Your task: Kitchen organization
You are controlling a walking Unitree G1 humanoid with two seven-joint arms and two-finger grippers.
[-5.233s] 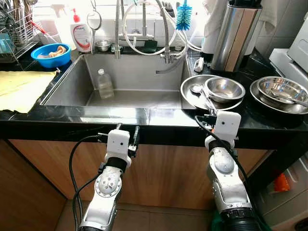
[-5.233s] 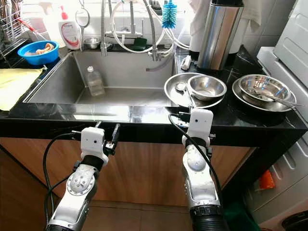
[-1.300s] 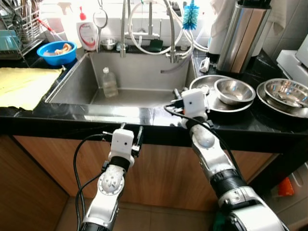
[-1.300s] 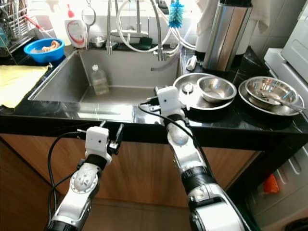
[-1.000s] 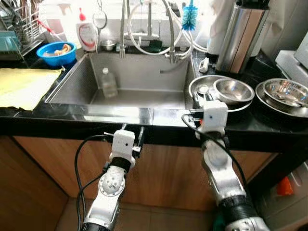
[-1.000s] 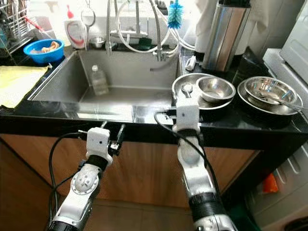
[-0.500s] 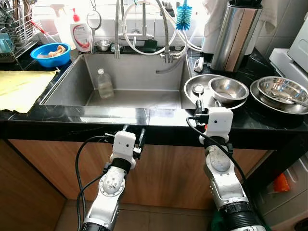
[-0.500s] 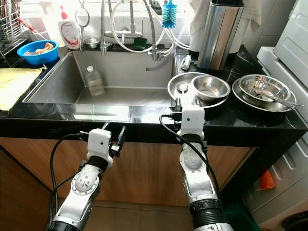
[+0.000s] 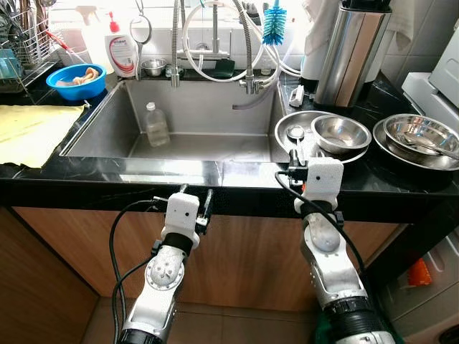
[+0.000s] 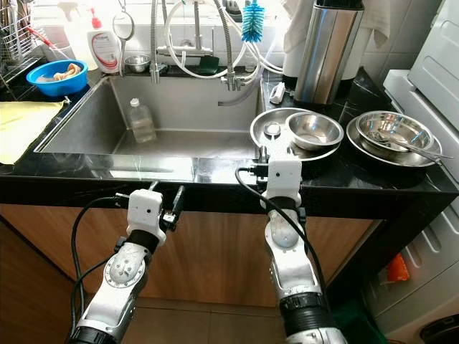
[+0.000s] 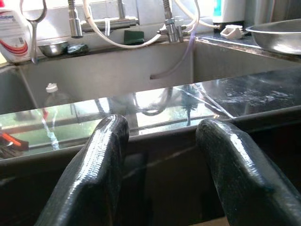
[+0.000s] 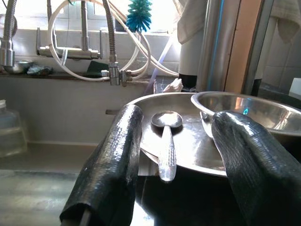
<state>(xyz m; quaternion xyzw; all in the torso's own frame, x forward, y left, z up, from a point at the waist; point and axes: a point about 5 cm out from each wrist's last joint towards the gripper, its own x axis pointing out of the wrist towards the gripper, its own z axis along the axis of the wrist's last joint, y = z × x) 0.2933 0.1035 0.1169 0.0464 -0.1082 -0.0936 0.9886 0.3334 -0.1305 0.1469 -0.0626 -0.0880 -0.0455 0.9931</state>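
Two claws hang spread with nothing in them: the left claw (image 9: 195,201) below the black counter (image 9: 43,172) edge before the sink (image 9: 107,129), the right claw (image 12: 176,155) at the counter edge, straddling the spoon (image 12: 165,141) lying on the steel plate (image 12: 188,146) beside a bowl (image 9: 341,133).

Right tool (image 12: 171,155) spread, open lane to spoon (image 12: 166,141) on steel plate (image 12: 188,146); bowl (image 12: 244,110) crowds plate's right side.
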